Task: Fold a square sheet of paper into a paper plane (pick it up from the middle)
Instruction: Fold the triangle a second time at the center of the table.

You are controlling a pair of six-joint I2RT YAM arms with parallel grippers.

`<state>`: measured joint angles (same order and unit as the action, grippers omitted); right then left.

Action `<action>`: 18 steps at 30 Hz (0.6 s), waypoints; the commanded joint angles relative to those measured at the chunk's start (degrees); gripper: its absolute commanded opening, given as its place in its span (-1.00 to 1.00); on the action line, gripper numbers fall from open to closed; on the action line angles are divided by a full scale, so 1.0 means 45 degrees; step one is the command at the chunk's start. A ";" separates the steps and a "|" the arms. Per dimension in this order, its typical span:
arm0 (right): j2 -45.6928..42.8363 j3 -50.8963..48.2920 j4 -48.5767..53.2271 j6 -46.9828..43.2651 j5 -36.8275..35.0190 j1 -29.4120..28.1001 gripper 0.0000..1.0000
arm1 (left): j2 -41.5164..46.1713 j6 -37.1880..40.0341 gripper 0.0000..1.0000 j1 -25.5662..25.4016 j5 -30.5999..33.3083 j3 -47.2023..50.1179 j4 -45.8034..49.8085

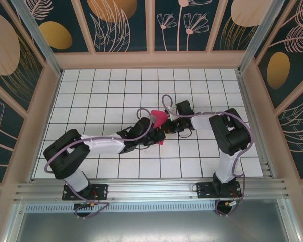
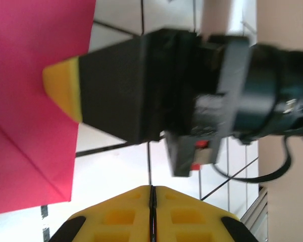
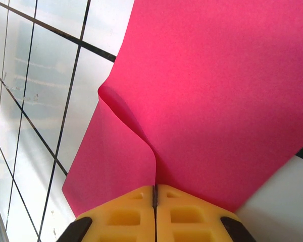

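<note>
Tiled tbl (image 1: 91, 91) | pink sheet (image 3: 217, 101) pinched in R tool (image 3: 154, 190) | L tool (image 2: 152, 189) part open, empty

Paper: one sheet of thin magenta-pink paper (image 3: 217, 101).
Arms: two black-and-white jointed robot arms, the left arm (image 1: 101, 146) and the right arm (image 1: 232, 133).
Grippers: two black two-finger grippers, one per arm, the left gripper (image 2: 152, 201) and the right gripper (image 3: 154, 201).
Fingers: four yellow plastic fingers (image 3: 126, 217), two on each gripper.
Table: one white tiled table (image 1: 91, 91) with a dark grid of lines.
</note>
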<state>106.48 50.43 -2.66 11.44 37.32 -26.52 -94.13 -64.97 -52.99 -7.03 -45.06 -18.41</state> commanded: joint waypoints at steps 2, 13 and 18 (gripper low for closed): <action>0.0565 -0.0181 0.0239 -0.0099 -0.1027 -0.0205 -0.84 | -0.0823 0.0367 -0.78 0.0082 0.0300 -0.0380 0.0519; 0.0578 -0.0178 0.0233 -0.0099 -0.0983 -0.0207 -0.84 | -0.2837 0.0234 -0.80 0.0066 -0.0270 -0.0690 0.0122; 0.0618 -0.0153 0.0232 -0.0095 -0.0984 -0.0201 -0.84 | -0.3103 0.0453 -0.80 -0.0053 -0.0380 -0.0712 0.0780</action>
<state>106.48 50.43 -2.72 11.44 37.15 -26.61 -106.17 -64.55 -52.80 -7.92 -47.42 -18.35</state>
